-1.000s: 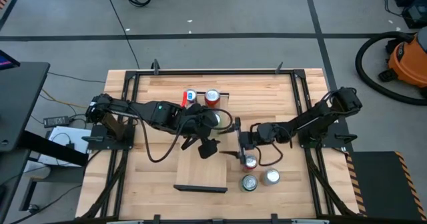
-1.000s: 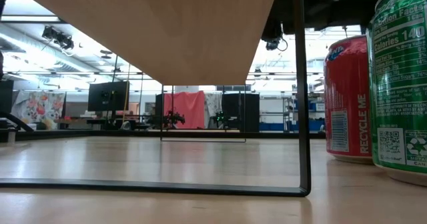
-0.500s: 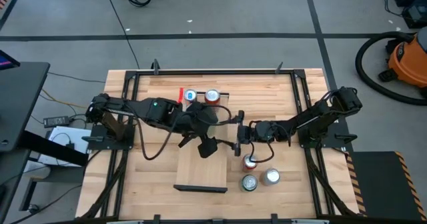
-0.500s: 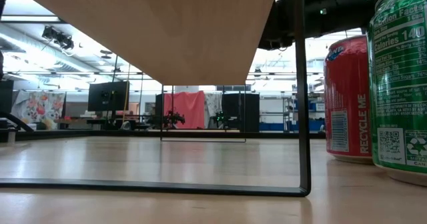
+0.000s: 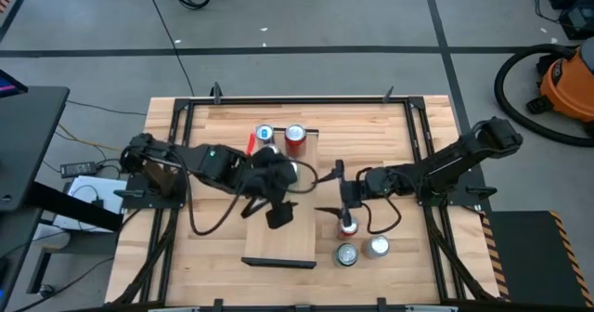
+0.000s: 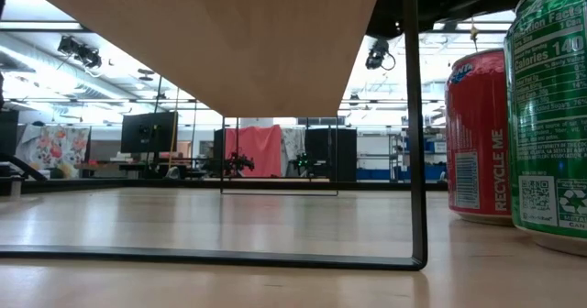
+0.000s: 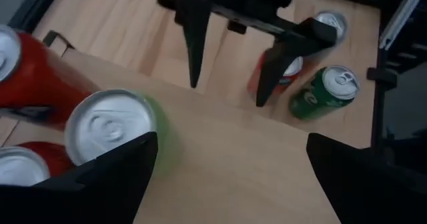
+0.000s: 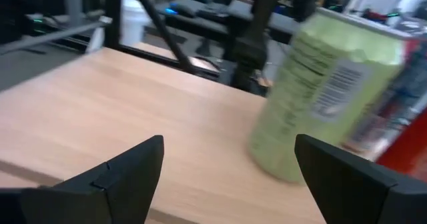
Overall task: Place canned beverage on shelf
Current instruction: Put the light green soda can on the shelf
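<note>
The shelf [image 5: 278, 242] is a light wood plank on black legs, and the low view shows its underside [image 6: 211, 42]. On its far part stand a green can [image 7: 110, 127], also visible in the right wrist view [image 8: 327, 91], and two red cans [image 7: 27, 77]. My left gripper [image 7: 230, 144] hovers open above the plank, near the green can. My right gripper [image 8: 228, 144] is open at the shelf's right edge, facing the green can and holding nothing. A red can [image 5: 347, 226], a green one [image 5: 347, 253] and a silver one [image 5: 376, 247] stand on the table.
The three cans on the table stand close together just right of the shelf's near end, below my right gripper [image 5: 329, 191]. In the low view two of them [image 6: 479, 134] fill the right side. Black frame rails [image 5: 172, 210] run along the table's sides.
My left gripper has drawn back from the green can toward the table's near-left and risen a little. My right gripper has pulled slightly toward the table's right edge and tipped up. Both stay open, and the cans have not moved.
</note>
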Robot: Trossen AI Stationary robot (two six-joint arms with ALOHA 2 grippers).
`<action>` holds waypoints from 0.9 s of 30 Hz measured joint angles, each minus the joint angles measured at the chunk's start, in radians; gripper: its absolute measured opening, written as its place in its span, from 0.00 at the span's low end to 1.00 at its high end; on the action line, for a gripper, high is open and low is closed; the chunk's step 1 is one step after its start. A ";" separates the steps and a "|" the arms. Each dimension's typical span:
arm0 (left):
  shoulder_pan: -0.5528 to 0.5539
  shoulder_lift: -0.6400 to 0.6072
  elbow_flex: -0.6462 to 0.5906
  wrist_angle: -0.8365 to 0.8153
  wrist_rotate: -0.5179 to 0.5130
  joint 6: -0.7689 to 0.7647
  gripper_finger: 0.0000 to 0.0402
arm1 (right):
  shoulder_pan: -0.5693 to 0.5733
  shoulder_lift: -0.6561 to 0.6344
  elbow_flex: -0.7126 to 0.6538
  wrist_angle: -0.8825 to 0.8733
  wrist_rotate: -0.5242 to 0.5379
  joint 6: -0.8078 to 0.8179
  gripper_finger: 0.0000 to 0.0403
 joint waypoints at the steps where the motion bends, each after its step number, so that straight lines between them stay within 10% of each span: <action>1: -0.005 0.007 0.000 0.005 -0.007 0.001 0.99 | 0.000 0.005 0.000 0.003 -0.023 0.001 0.87; 27: -0.069 0.197 -0.001 -0.146 -0.030 -0.054 0.99 | 0.008 0.067 0.000 0.074 -0.089 -0.003 0.87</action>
